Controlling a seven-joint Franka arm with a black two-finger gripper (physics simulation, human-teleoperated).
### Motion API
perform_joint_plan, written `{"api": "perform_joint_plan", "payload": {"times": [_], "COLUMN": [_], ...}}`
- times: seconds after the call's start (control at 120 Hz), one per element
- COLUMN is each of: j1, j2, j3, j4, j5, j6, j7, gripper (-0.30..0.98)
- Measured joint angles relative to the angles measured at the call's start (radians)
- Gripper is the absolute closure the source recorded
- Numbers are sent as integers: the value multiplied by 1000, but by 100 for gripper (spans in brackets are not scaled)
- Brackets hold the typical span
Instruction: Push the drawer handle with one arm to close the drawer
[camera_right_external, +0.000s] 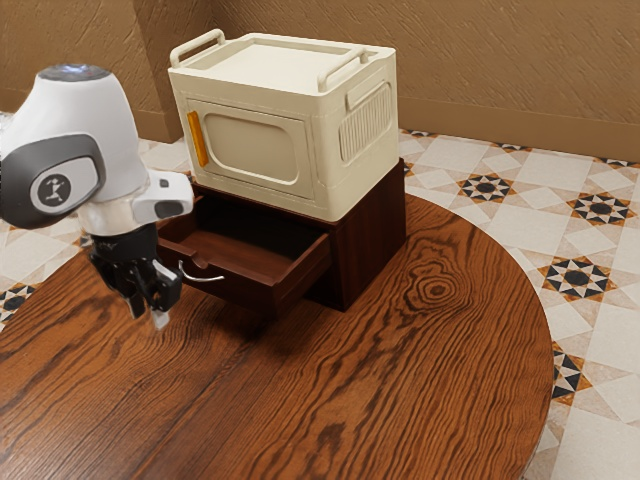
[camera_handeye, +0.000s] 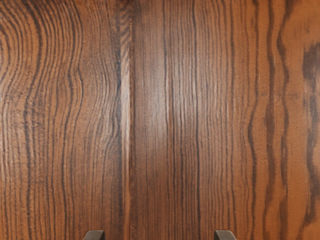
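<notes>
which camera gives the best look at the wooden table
The exterior view: it takes in much of the wooden table, with its curved edge and the open drawer jutting out over the top. The wrist view gives a close look at a patch of tabletop, with its dark grain and a straight seam.

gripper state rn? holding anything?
Gripper: open, fingertips well apart, holding nothing, above the wooden table.
</notes>
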Motion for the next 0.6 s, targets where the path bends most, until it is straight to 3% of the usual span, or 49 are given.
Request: {"api": "perform_joint_plan", "payload": {"times": [0.217, 0.458, 0.6], "j1": [32, 55, 104], "j2": [21, 143, 145], "j3": [-31, -42, -68], "j4": [-31, -40, -43], "j5": [7, 4, -7], "j6": [121, 264, 329], "j7": [-17, -31, -48], "gripper": [71, 77, 78]}}
